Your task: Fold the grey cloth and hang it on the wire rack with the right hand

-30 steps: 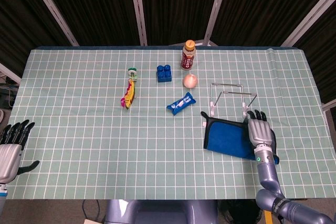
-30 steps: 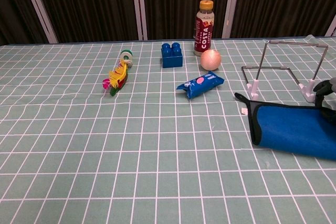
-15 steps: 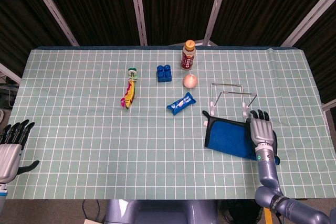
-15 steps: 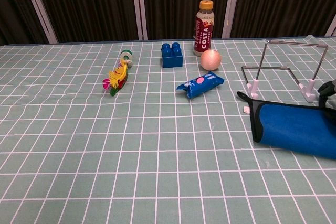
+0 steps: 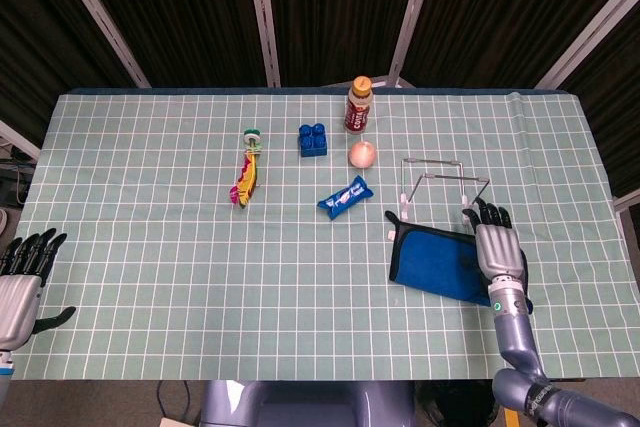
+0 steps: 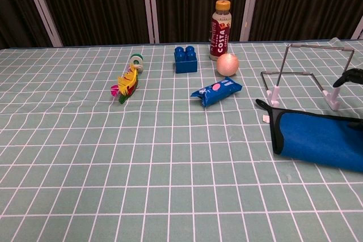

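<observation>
The cloth (image 5: pixel 435 262) looks blue with a dark trim and lies folded flat on the table at the right, just in front of the wire rack (image 5: pixel 441 185). My right hand (image 5: pixel 497 247) lies over the cloth's right end with its fingers stretched out flat, pointing toward the rack's right foot. In the chest view its dark fingertips (image 6: pixel 353 75) hover beside the rack (image 6: pixel 309 75), above the cloth (image 6: pixel 320 137). I see no pinch on the fabric. My left hand (image 5: pixel 20 282) hangs open off the table's near left corner.
A blue snack packet (image 5: pixel 345 196), a pale ball (image 5: pixel 362 153), a brown bottle (image 5: pixel 359 105) and a blue brick (image 5: pixel 313 139) stand left of and behind the rack. A colourful feathered toy (image 5: pixel 247 172) lies further left. The table's right edge runs close to my right hand.
My right hand has crept away from me along the cloth's right end, and its fingertips have risen beside the rack's right foot. The cloth slid slightly rightward. The left hand stayed still.
</observation>
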Controlling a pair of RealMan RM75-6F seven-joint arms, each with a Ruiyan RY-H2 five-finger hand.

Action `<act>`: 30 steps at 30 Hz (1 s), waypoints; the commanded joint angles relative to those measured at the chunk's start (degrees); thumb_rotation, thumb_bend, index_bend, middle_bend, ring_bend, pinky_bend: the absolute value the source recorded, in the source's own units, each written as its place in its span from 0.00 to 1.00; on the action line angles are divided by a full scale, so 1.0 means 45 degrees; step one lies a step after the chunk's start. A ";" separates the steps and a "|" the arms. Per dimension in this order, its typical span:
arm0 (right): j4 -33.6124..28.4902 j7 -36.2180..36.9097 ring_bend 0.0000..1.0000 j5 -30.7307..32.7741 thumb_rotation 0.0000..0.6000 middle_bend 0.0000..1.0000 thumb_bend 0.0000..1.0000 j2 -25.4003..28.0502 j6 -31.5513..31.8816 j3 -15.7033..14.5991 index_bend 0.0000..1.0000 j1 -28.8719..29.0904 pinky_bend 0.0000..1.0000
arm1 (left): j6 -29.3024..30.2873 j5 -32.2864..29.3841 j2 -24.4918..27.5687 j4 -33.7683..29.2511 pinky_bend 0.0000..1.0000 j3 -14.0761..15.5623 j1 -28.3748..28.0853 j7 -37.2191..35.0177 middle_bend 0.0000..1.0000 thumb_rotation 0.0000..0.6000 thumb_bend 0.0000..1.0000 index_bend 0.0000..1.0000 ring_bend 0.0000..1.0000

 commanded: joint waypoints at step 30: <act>0.1856 0.0920 0.00 -0.6374 1.00 0.00 0.21 0.1596 0.1899 -0.3857 0.35 -0.2417 0.00 | 0.0086 0.0129 -0.0037 -0.0054 0.00 0.0074 0.0058 0.0148 0.00 1.00 0.00 0.00 0.00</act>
